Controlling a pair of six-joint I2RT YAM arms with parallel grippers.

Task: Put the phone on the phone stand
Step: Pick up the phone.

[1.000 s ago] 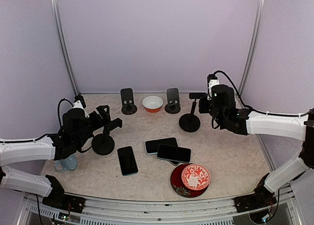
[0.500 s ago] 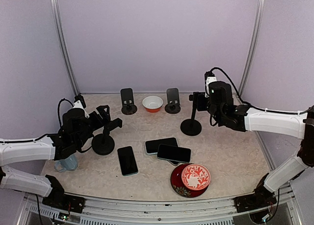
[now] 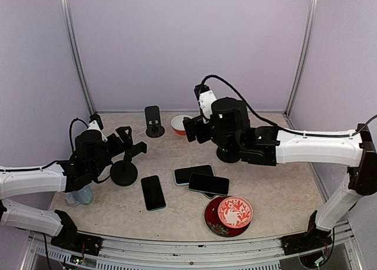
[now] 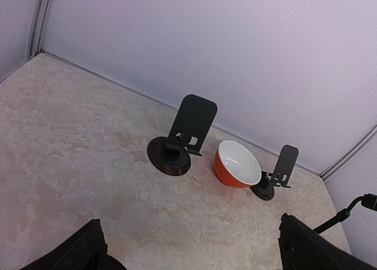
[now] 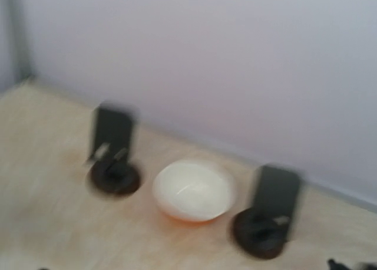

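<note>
Rt wrist view is all blur: bowl (image 5: 191, 190), left stand (image 5: 112, 146) & right stand (image 5: 271, 208) just smears. Top view: right arm (image 3: 306, 147) hides right stand & part of bowl; right gripper (image 3: 193, 130) jaws unclear. Left wrist view: fingers (image 4: 76, 249) cut off at btm edge.
</note>
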